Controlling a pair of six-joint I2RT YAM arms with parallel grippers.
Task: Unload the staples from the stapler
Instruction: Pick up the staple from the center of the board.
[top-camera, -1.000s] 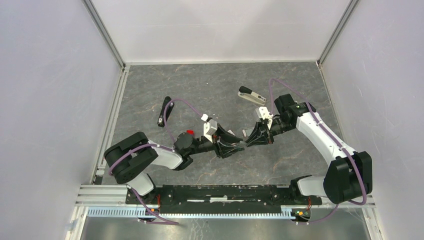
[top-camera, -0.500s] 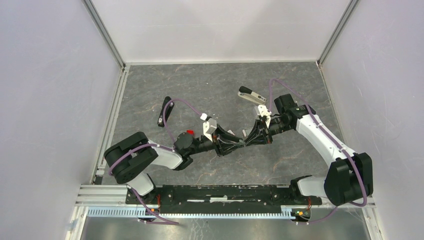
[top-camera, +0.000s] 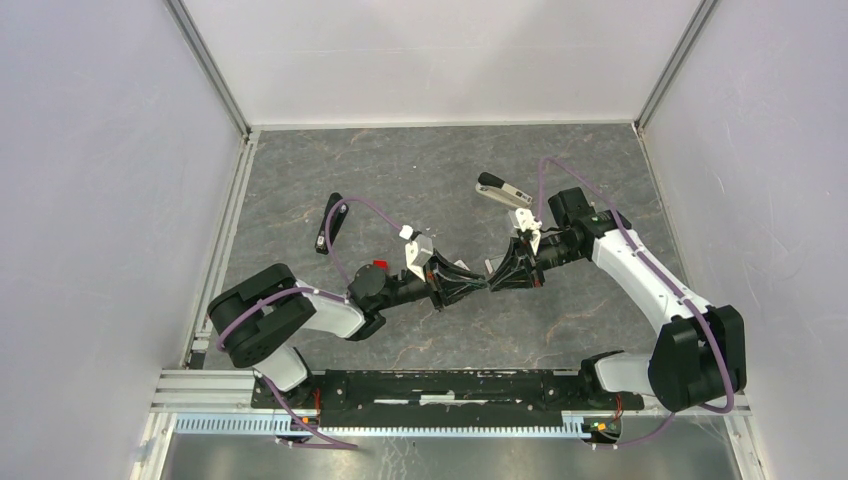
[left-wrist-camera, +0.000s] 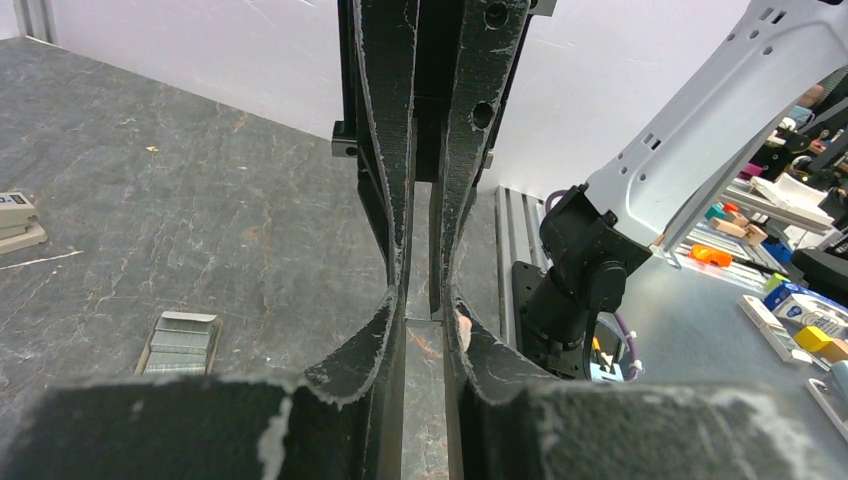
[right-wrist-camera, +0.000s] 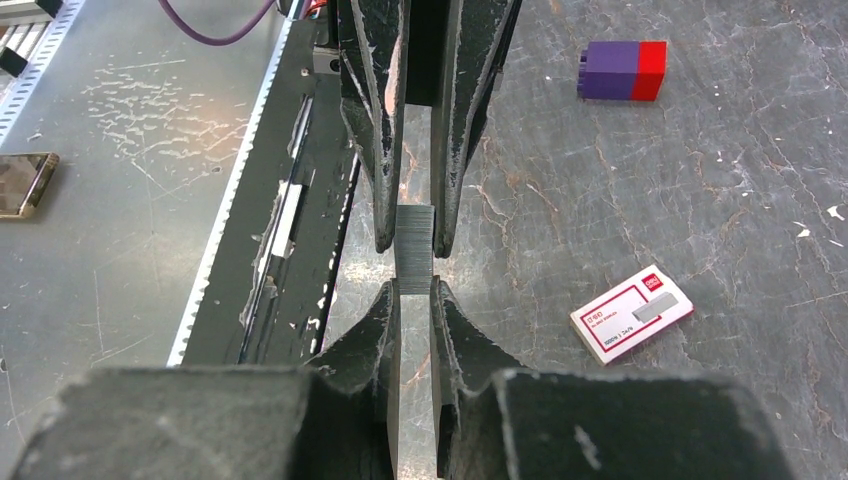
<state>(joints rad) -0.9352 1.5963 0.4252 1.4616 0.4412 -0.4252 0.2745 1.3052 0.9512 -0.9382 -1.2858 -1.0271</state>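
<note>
Stapler (top-camera: 500, 191) sits at the far side of the counter (top-camera: 300, 170), well apart from both arms. Left fingers (left-wrist-camera: 370, 340) and right fingers (right-wrist-camera: 380, 330) are both clenched on one staple strip (right-wrist-camera: 415, 250) in mid-air. Likely unloaded; the strip needs setting down.

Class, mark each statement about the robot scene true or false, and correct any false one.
1. The left pincer and right pincer meet tip to tip above the table. True.
2. A staple strip sits between their fingertips. True.
3. The left pincer grips the stapler. False: the stapler lies on the table beyond the right arm, and neither pincer touches it.
4. The small box on the table is blue. False: it is white with a red end.
</note>
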